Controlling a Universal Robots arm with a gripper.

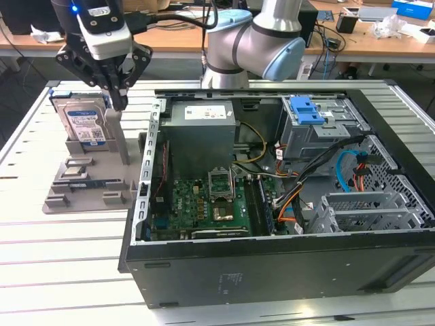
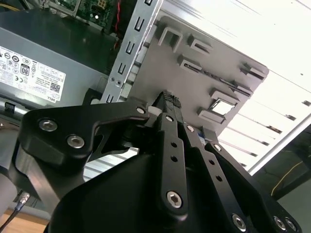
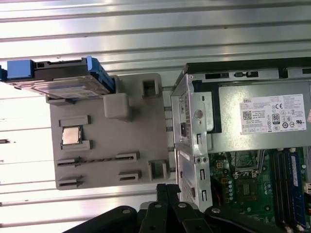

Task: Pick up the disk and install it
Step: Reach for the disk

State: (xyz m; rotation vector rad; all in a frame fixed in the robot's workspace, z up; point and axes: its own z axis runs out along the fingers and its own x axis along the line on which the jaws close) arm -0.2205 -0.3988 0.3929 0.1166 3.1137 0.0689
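The disk [image 1: 84, 119] stands on edge in a slot at the far end of a grey fixture plate [image 1: 88, 185], on the exterior view's left. Its white-and-blue label faces the camera. The first wrist view shows the disk [image 3: 63, 81] edge-on, silver with blue side rails. My gripper [image 1: 120, 100] hangs just beside the disk, over the plate's upright post, on the side toward the computer case. Its black fingers [image 2: 167, 104] meet at the tips with nothing between them, and they do not touch the disk. The gripper [image 3: 167, 188] also shows in the first wrist view.
An open black computer case [image 1: 272, 272] lies on the slatted table right of the plate. Inside are a grey power supply [image 1: 201, 117], a motherboard [image 1: 204, 204] and a grey drive cage with a blue latch [image 1: 306, 110]. A small chip [image 3: 71, 136] rests on the plate.
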